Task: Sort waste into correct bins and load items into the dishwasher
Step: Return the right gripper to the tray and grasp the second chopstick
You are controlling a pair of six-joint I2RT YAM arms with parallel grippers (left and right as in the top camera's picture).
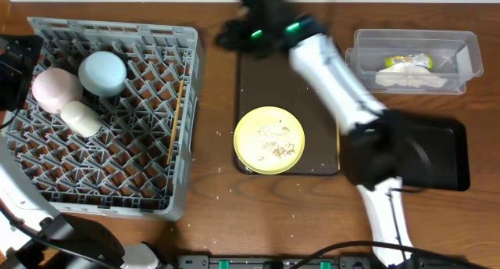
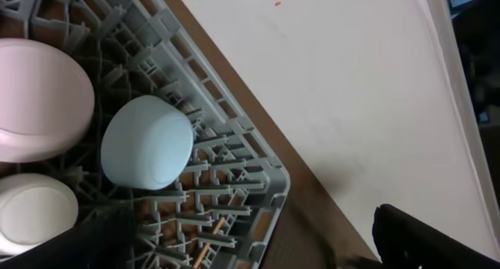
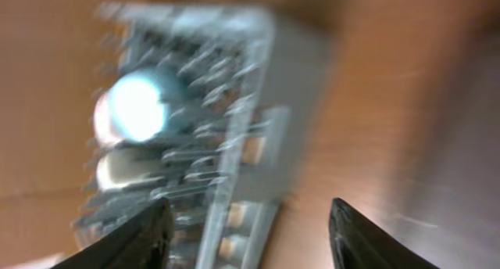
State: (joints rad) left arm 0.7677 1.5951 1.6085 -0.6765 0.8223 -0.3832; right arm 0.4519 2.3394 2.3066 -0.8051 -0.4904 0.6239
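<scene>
The grey dishwasher rack [image 1: 141, 171] fills the left of the table. In it lie the pink bowl [image 1: 53, 89], the light blue bowl [image 1: 103, 72], the white cup [image 1: 80, 118] and one chopstick [image 1: 176, 120]. The yellow plate [image 1: 269, 139], with crumbs [image 1: 277, 149] on it, sits on a brown tray. My right gripper [image 1: 226, 36] hovers at the tray's far end, open and empty [image 3: 254, 238]. My left gripper [image 1: 17, 56] hangs over the rack's left side, open [image 2: 258, 253], near the blue bowl [image 2: 147, 141]. The wrapper [image 1: 406, 62] and napkin [image 1: 410, 80] lie in the clear tub [image 1: 469, 46].
The brown serving tray [image 1: 254, 89] lies between the rack and the bins. A black tray [image 1: 445, 156] sits at the right, partly under my right arm [image 1: 336, 81]. Small crumbs dot the wood in front of the plate. The right wrist view is motion-blurred.
</scene>
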